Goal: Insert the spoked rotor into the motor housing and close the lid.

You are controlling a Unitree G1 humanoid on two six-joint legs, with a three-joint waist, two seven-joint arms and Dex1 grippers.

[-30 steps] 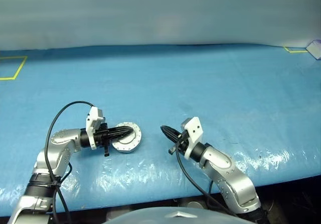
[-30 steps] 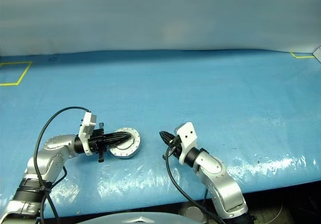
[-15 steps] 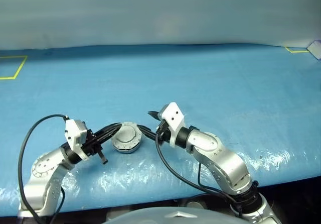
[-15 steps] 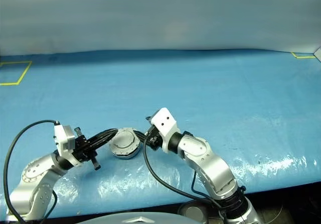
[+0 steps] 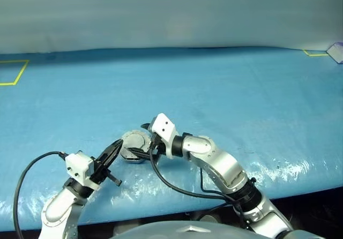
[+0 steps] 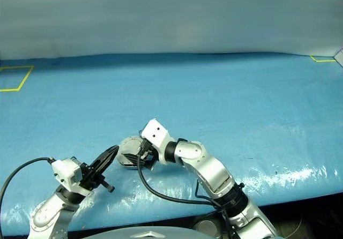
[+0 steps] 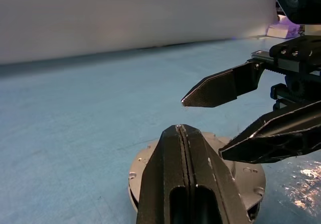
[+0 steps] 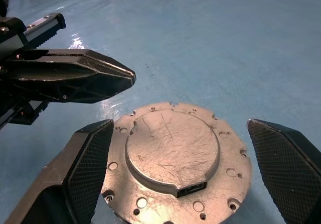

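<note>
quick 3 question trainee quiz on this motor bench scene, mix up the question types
1. True or false: the right gripper has its fingers spread wide on either side of the lid.
2. Which face of the lid points up? A) dark radial segments B) plain grey with raised centre
3. Fill in: the left gripper has its fingers pressed ____.

Key: 1 true. 2 B; the scratched raised centre is up, so the motor housing is closed. 3 together; it holds nothing, just short of the lid.
</note>
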